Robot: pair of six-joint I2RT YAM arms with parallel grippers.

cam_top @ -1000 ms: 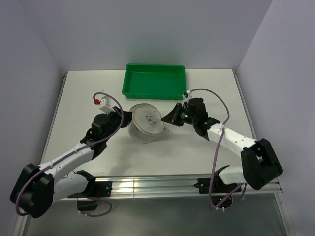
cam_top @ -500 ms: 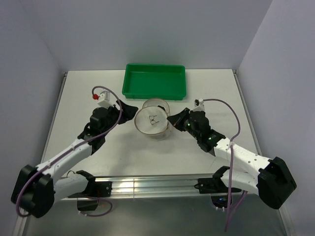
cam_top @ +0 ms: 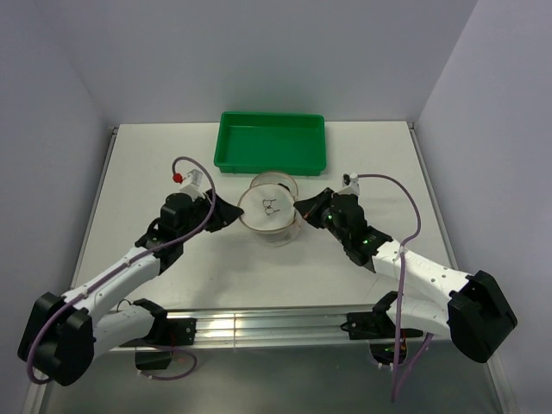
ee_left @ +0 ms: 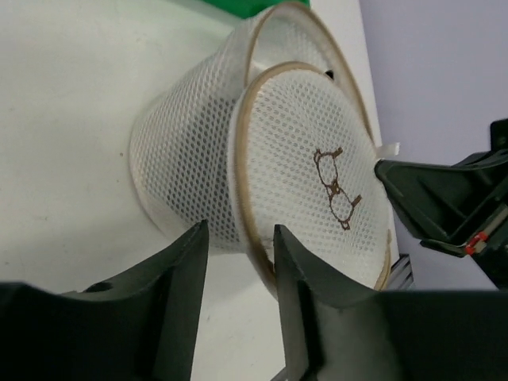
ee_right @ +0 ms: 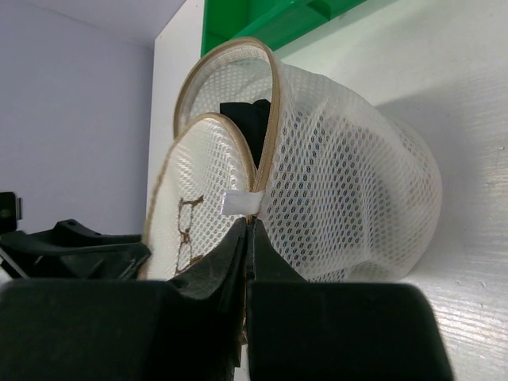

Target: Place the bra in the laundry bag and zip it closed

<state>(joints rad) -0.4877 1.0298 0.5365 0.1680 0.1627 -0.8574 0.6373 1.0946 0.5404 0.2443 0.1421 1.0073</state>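
Observation:
The laundry bag [cam_top: 271,210] is a white mesh cylinder lying tilted on the table, its round lid [ee_left: 317,167] hanging partly open. The black bra [ee_right: 248,121] shows inside through the gap at the top. My right gripper [cam_top: 305,210] is at the bag's right side. In the right wrist view it [ee_right: 248,224] is shut on the zip at the rim, just under a small white tab [ee_right: 238,202]. My left gripper [cam_top: 234,214] is at the bag's left side. In the left wrist view it [ee_left: 240,232] is open, with the lid's tan rim [ee_left: 248,238] between its fingers.
The green tray [cam_top: 272,142] stands just behind the bag and shows nothing inside. White table surface [cam_top: 155,164] lies on both sides, with walls at the left, the right and the back.
The bag has shifted right and back toward the tray. My right arm has swung outward and still holds the rim. My left gripper has come in close to the lid's left edge.

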